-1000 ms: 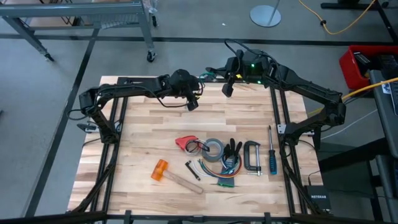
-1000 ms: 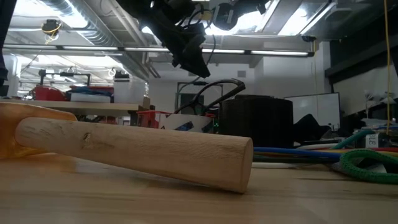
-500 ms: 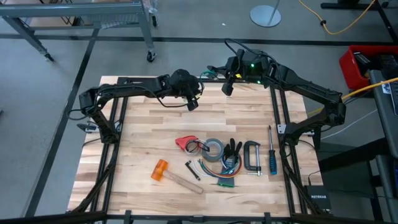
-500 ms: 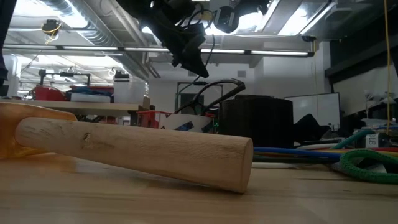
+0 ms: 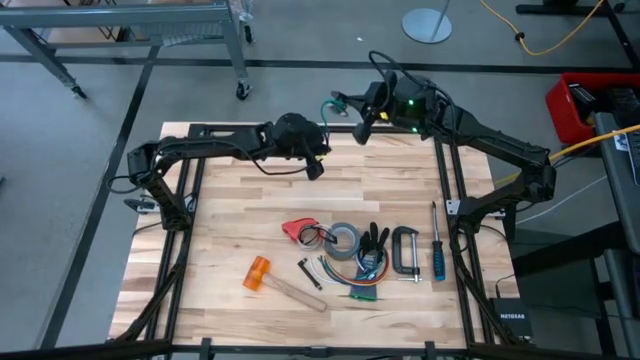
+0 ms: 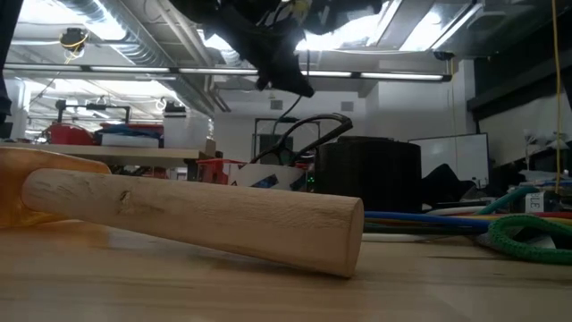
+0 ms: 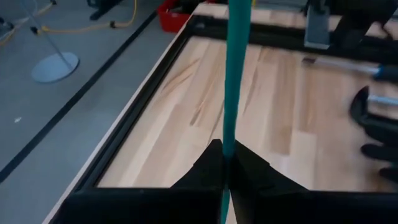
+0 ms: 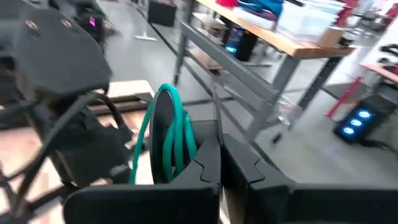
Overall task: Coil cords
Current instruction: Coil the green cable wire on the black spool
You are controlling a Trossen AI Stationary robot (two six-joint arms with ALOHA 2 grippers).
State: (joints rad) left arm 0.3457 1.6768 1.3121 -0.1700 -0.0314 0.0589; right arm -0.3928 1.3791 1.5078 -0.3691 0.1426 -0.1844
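Both arms are raised over the far edge of the table (image 5: pixel 230 240), upper middle of the high view.

Left gripper (image 5: pixel 314 167): just left of centre in the high view, above the boards. In its wrist view the two dark fingers (image 7: pixel 205 171) meet, pinched on a thin teal-green cord (image 7: pixel 235 74) that runs straight up the middle of that frame from the fingertips. Jaws fully closed on the cord.

Right gripper (image 5: pixel 362 130): just right of the left one, at the table's back edge. Its wrist view shows the fingers (image 8: pixel 245 165) pressed together, with loops of the same teal-green cord (image 8: pixel 180 134) bunched beside them. Jaws closed; the loops sit against the fingers (exact contact is hard to make out). In the high view a bit of teal shows left of this gripper, near (image 5: pixel 335 101).

Cord location: held in the air between the two grippers, clear of the table surface.

Lower centre of the high view, well apart from the grippers: hammer (image 5: pixel 277 281) with orange head, roll of grey tape (image 5: pixel 345 241), clamp (image 5: pixel 405 252), screwdriver (image 5: pixel 437 255), bundle of coloured wires (image 5: pixel 352 283).

Low view: the hammer handle (image 6: pixel 192 215) fills the foreground; dark arm parts hang at top centre.
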